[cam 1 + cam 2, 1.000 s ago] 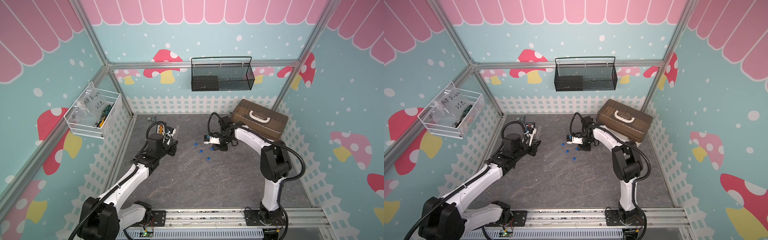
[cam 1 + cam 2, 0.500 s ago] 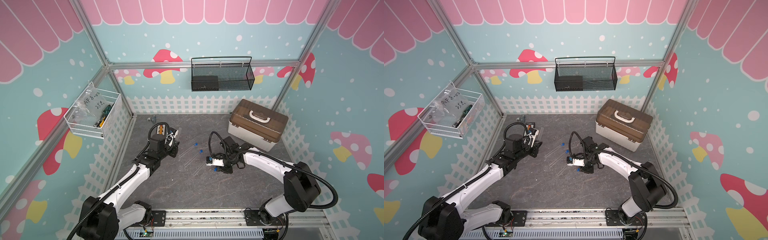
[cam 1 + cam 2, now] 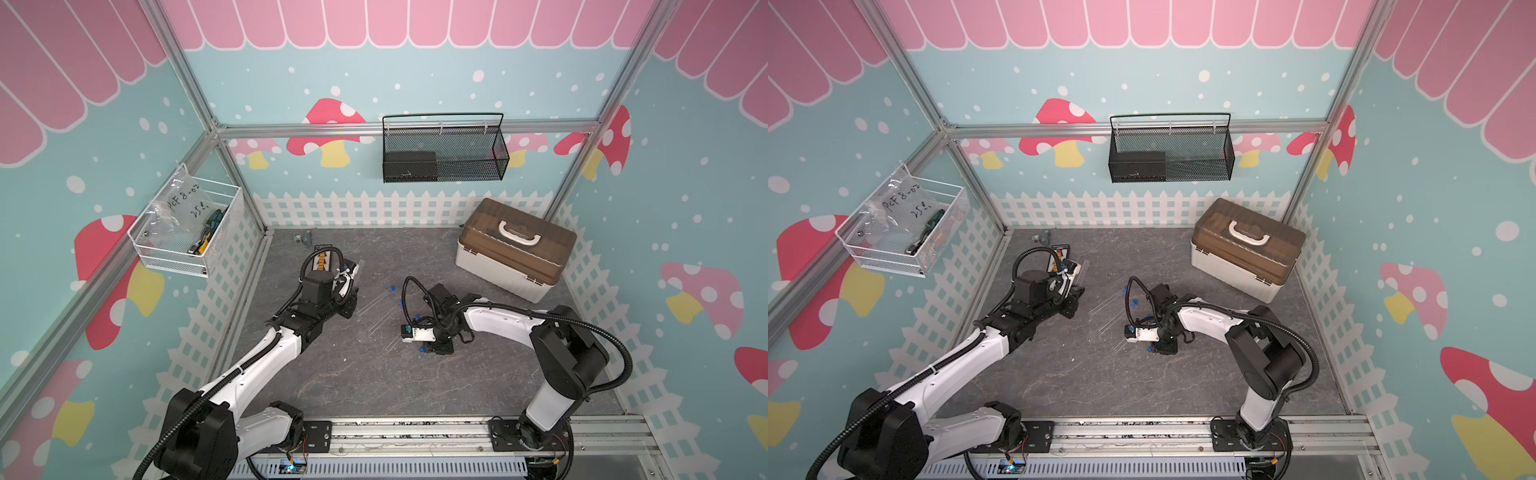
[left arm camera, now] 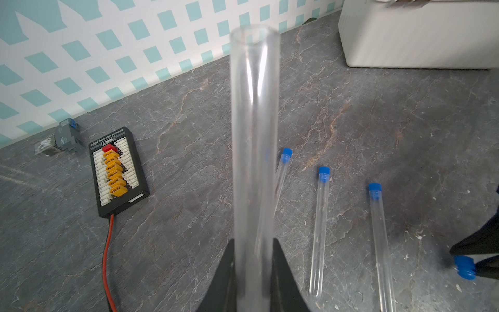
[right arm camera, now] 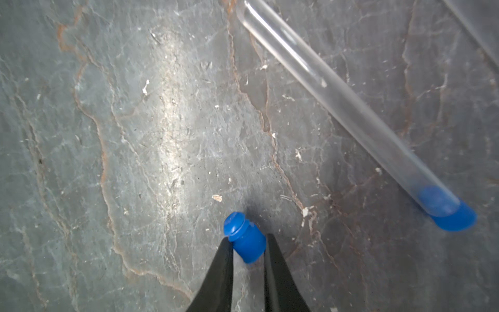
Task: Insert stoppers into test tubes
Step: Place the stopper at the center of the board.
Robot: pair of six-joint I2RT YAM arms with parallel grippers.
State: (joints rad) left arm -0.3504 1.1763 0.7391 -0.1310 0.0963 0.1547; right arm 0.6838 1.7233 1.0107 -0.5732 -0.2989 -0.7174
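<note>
Stopper [image 5: 244,240]: the only loose one, a small blue plug with a rim at one end. It sits low at the bench [image 5: 135,135], pinched in the right tool [image 5: 248,237].
Right tool: clenched on the stopper, one tip against each side of its body, with the rim end pointing away.
Left tool [image 4: 252,241]: clenched on the open tube [image 4: 253,135]. The shaft runs out between the tips and the mouth at the far end is bare.
Capped tubes [image 4: 320,229]: three lie flat on the bench between the arms, side by side but apart, each with a blue plug in its mouth. One lies near the right tool.
Progress: as I judge it, three of four are done and this pair is the last.
Stopper handling: it is light and probably rubbery. Being round and tiny, it may roll or squirt out of a pinch. Grip across the body and keep the entering end clear.
Tube handling: it is stiff, slick and thin-walled, so likely brittle. Hold the shaft just firmly enough and push straight along its axis.
</note>
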